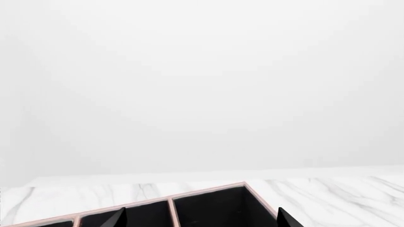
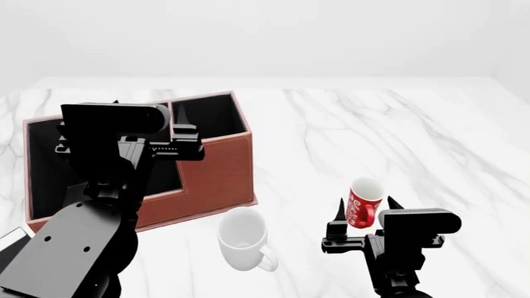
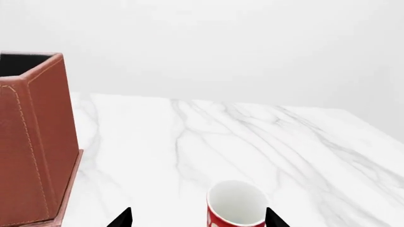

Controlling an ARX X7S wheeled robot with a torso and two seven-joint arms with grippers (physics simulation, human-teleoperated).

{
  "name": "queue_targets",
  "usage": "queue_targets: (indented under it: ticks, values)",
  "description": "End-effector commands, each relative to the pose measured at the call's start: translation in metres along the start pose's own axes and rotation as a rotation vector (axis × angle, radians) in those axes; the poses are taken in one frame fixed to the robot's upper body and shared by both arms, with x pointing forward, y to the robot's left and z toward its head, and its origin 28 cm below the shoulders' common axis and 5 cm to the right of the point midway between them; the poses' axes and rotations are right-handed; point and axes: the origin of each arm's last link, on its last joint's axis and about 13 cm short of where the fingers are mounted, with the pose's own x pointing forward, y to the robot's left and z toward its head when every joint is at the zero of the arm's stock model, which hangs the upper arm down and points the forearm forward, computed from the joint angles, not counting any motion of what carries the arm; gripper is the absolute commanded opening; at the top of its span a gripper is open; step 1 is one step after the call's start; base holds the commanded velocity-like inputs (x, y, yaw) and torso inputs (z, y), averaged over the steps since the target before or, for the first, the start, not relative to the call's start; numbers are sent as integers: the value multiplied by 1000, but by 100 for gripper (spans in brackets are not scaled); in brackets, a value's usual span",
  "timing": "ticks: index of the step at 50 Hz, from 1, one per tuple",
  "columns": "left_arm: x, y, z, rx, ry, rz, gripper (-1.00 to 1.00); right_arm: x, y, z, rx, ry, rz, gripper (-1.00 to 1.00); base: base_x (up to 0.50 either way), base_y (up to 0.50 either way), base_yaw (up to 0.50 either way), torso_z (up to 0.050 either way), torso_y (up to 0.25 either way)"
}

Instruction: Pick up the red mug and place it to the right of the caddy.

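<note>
The red mug, with a white swirl pattern and a white inside, stands upright on the marble table at the front right. It also shows in the right wrist view. My right gripper is open, one finger on each side of the mug, which sits closer to one finger. The caddy, a reddish-brown box with black compartments, stands at the left; its corner shows in the right wrist view. My left gripper is open and empty above the caddy's compartments.
A plain white mug stands in front of the caddy, left of the red mug. A corner of a book shows at the front left. Bare marble table lies right of the caddy, up to the far wall.
</note>
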Motion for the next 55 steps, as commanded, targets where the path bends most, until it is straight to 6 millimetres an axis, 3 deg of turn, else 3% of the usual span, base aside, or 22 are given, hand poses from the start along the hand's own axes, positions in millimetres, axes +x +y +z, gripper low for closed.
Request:
queue_targets:
  ticks: [1, 12, 23, 36, 41, 47, 55]
  values:
    - [0, 1, 0, 0, -2, 5, 100, -3, 0, -12, -16, 58, 20, 100, 0, 0, 0, 0, 0]
    - [1, 2, -1, 2, -2, 6, 100, -1, -1, -16, -15, 82, 1, 100, 0, 0, 0, 0, 0]
    - [0, 2, 1, 0, -5, 10, 100, 3, -5, -21, -49, 158, -123, 100, 0, 0, 0, 0, 0]
    - [0, 2, 0, 1, -5, 10, 100, 5, -3, -26, -60, 192, -107, 100, 0, 0, 0, 0, 0]
    - [0, 3, 0, 1, -5, 10, 100, 12, -5, -31, -59, 229, -108, 100, 0, 0, 0, 0, 0]
    - [0, 3, 0, 5, -5, 9, 100, 36, -9, -46, -55, 327, -117, 100, 0, 0, 0, 0, 0]
    - [1, 4, -1, 5, -3, 9, 100, 37, -9, -48, -55, 330, -116, 100, 0, 0, 0, 0, 0]
